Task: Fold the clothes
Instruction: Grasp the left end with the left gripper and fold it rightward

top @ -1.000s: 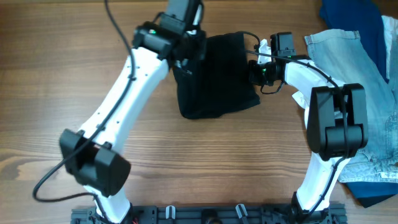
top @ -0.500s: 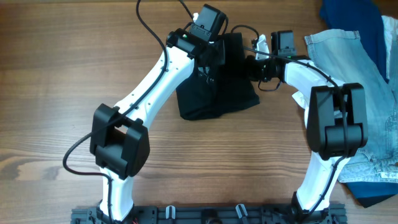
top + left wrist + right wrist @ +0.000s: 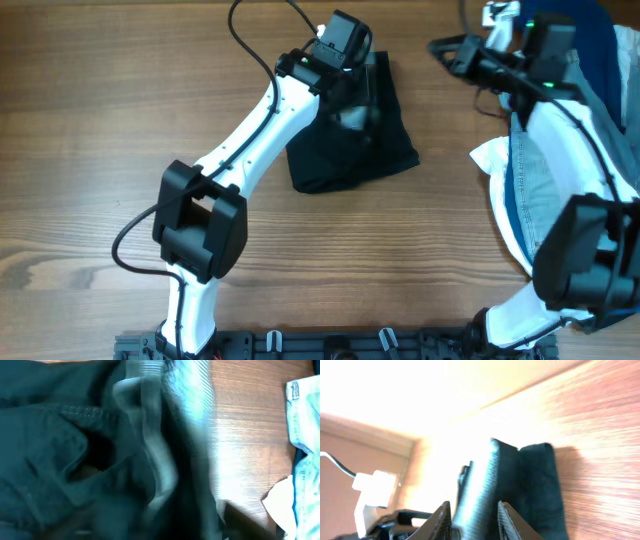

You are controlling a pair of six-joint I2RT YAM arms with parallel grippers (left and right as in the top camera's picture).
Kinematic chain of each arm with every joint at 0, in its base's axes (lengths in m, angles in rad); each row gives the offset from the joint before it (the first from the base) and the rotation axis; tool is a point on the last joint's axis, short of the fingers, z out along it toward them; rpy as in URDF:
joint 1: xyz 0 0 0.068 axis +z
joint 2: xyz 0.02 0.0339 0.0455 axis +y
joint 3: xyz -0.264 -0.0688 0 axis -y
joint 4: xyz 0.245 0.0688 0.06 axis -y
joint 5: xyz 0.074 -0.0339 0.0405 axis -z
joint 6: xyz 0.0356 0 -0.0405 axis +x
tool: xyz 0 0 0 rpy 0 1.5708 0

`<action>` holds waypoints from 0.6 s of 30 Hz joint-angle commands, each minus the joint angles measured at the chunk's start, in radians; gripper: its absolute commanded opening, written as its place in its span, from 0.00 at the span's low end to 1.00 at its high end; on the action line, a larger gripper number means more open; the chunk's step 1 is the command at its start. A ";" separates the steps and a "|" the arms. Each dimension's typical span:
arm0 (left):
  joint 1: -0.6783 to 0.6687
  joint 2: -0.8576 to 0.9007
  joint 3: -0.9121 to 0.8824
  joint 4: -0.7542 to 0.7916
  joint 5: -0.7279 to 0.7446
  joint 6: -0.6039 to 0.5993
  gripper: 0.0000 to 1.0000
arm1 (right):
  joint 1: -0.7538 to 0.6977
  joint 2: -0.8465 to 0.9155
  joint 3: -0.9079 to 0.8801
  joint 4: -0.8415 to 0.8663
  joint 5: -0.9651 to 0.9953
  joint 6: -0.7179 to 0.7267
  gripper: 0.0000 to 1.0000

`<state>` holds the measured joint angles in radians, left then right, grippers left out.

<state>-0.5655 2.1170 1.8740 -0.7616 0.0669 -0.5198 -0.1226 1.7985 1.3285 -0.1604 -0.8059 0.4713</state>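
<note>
We log the black shorts [image 3: 345, 155] bunched on the wooden table [image 3: 100, 120], upper centre. Left gripper [image 3: 352, 100] is down on the fabric; it is opening, not gripping. Right gripper [image 3: 447, 50] is right of the shorts, clear of them, fingers spread, empty.

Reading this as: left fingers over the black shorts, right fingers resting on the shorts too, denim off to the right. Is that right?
Not quite. The right gripper is not on the shorts; the overhead view shows it apart from them, off to their right and nearer the denim. The rest holds: the left gripper is over the shorts, and the denim lies to the right.
</note>
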 commanded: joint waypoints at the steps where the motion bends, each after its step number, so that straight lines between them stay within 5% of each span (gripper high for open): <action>1: -0.015 0.010 0.022 -0.003 0.018 -0.008 1.00 | -0.027 0.005 -0.005 -0.046 -0.017 -0.006 0.32; 8: -0.008 0.010 0.022 -0.052 0.011 0.132 1.00 | -0.029 0.005 -0.005 -0.097 0.021 -0.053 0.33; 14: -0.032 0.043 0.022 -0.169 0.032 0.432 1.00 | -0.029 0.005 -0.005 -0.133 0.071 -0.077 0.33; 18: -0.023 0.092 0.021 -0.300 -0.035 0.460 0.99 | -0.029 0.005 -0.005 -0.164 0.083 -0.107 0.33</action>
<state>-0.5892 2.1422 1.8854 -1.0058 0.0750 -0.1776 -0.1532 1.7985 1.3285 -0.3122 -0.7502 0.4129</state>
